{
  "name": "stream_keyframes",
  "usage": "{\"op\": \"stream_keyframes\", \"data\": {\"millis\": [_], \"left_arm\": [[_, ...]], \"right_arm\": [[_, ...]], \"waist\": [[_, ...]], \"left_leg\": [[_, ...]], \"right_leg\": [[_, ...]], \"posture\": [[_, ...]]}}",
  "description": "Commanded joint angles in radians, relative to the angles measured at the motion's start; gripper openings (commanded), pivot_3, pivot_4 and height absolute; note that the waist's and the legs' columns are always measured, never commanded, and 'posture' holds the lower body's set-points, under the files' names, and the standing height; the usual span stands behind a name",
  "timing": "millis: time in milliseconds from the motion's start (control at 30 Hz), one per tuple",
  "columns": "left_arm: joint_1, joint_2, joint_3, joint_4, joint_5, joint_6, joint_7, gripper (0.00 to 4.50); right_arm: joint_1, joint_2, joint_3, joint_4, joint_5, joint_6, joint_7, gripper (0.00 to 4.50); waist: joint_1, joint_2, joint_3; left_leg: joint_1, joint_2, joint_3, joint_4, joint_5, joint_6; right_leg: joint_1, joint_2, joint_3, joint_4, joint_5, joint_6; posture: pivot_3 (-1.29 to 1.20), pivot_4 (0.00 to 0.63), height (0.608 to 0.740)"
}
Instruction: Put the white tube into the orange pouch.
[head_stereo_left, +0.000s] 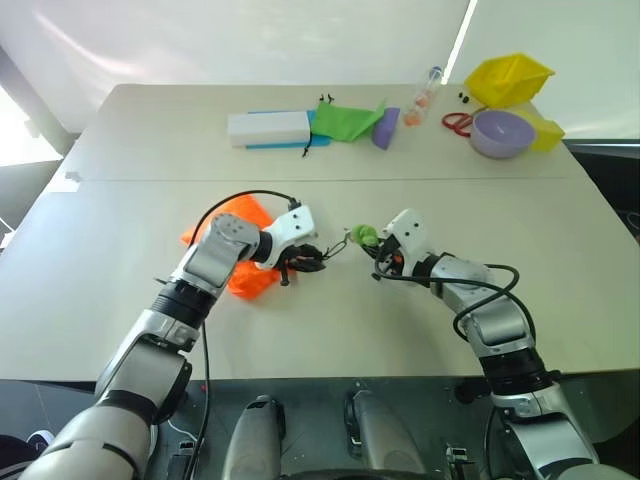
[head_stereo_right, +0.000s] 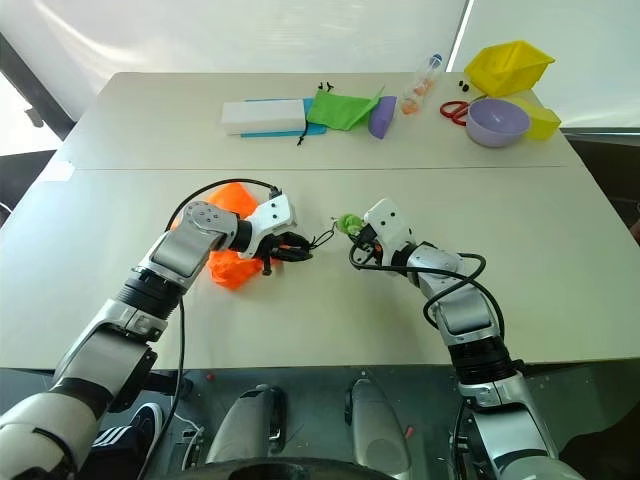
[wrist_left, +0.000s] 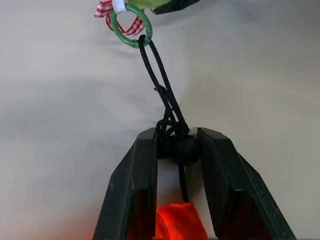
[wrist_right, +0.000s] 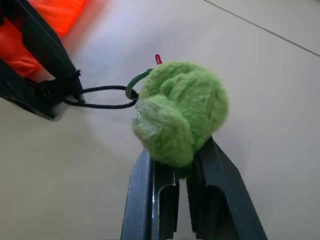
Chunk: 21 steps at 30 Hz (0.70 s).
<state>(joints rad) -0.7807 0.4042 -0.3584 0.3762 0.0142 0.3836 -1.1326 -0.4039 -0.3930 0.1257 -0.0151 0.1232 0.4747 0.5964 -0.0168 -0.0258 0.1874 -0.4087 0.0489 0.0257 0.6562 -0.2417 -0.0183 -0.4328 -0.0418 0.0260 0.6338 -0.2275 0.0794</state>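
The orange pouch (head_stereo_left: 243, 276) lies crumpled on the table under my left wrist. Its dark cord (wrist_left: 163, 86) runs from a black stopper (wrist_left: 182, 151) to a green ring (wrist_left: 129, 26). My left gripper (wrist_left: 176, 137) is shut on that stopper, with the pouch's mouth just behind its fingers. A fuzzy green pompom (wrist_right: 182, 110) hangs on the ring, and my right gripper (wrist_right: 182, 160) is shut on it. The cord is stretched between the two grippers (head_stereo_left: 305, 260) (head_stereo_left: 372, 243). The white tube is out of view.
Along the far edge stand a long white box (head_stereo_left: 268, 128) on a blue sheet, a green pouch (head_stereo_left: 345, 122), a clear bottle (head_stereo_left: 425, 97), red scissors (head_stereo_left: 457, 122), a purple bowl (head_stereo_left: 502, 132) and yellow plastic bins.
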Motion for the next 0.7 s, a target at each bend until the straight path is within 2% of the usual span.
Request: {"op": "stream_keyframes", "data": {"millis": [33,200,233,267,700], "left_arm": [[0.01,0.011,0.001,-0.016,0.006,-0.005,0.005,1.32],[0.013,0.013,0.0,-0.021,-0.001,0.002,0.001,1.32],[0.014,0.013,0.001,-0.024,-0.002,0.004,0.002,0.9],[0.016,0.011,0.004,-0.026,-0.004,0.006,0.006,0.75],[0.025,0.014,-0.004,-0.046,-0.005,-0.003,0.004,0.75]], "right_arm": [[-0.023,-0.002,-0.009,-0.018,0.001,-0.015,0.001,0.0],[-0.024,0.001,-0.006,-0.017,0.0,-0.017,0.002,0.0],[-0.023,0.001,-0.006,-0.018,0.001,-0.017,0.002,0.0],[-0.023,0.001,-0.005,-0.018,0.0,-0.017,0.002,0.0],[-0.015,-0.001,-0.003,-0.025,-0.001,-0.015,0.002,0.0]], "waist": [[-0.001,0.0,0.0],[0.0,0.0,0.0],[0.0,0.0,0.0],[0.0,0.0,0.0],[0.001,0.0,0.0]], "left_leg": [[0.0,0.0,0.0,0.0,0.0,0.0],[0.0,0.0,0.0,0.0,0.0,0.0],[0.0,0.0,0.0,0.0,0.0,0.0],[0.0,0.0,0.0,0.0,0.0,0.0],[0.0,0.0,0.0,0.0,0.0,0.0]], "right_leg": [[0.0,0.0,0.0,0.0,0.0,0.0],[0.0,0.0,0.0,0.0,0.0,0.0],[0.0,0.0,0.0,0.0,0.0,0.0],[0.0,0.0,0.0,0.0,0.0,0.0],[0.0,0.0,0.0,0.0,0.0,0.0]], "posture": [[0.0,0.15,0.74],[0.0,0.15,0.74],[0.0,0.15,0.74],[0.0,0.15,0.74],[0.0,0.15,0.74]]}}
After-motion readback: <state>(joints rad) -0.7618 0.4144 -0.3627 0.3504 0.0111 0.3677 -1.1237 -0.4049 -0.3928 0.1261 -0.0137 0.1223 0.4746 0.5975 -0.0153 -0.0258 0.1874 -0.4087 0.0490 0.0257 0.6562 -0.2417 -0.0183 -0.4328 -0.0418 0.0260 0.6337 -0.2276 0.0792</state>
